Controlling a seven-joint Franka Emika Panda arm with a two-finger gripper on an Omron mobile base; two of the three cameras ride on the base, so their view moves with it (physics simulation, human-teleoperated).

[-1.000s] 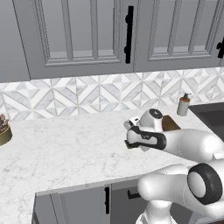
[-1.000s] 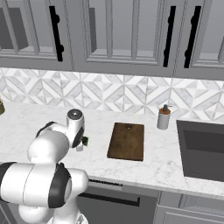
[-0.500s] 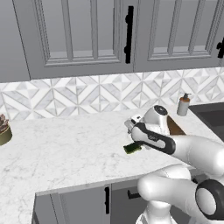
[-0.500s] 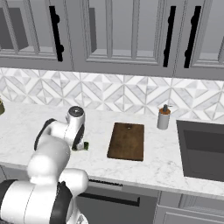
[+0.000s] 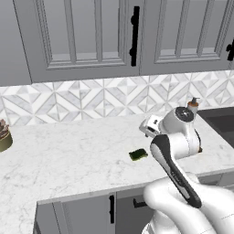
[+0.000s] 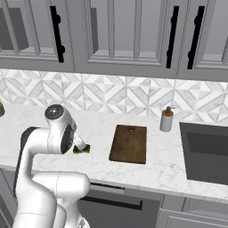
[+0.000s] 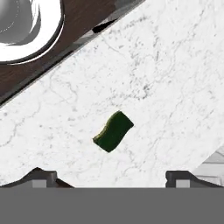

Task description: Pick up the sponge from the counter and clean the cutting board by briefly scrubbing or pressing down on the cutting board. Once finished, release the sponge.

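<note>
Released, sponge (image 7: pixel 113 131) (pincer (image 7: pixel 111 177) wide) lies on counter (image 7: pixel 166 78).

Arm bent low, fingers (image 7: pixel 43 176) spread wide, holding nothing

Gripper (image 7: pixel 111 177) opened — sponge (image 7: pixel 113 131) dropped onto counter (image 7: pixel 166 87).

Marble counter (image 6: pixel 147 171) with sponge (image 7: pixel 113 131), cutting board (image 6: pixel 129 143), apparently a soap bottle (image 6: pixel 166 119)
</note>
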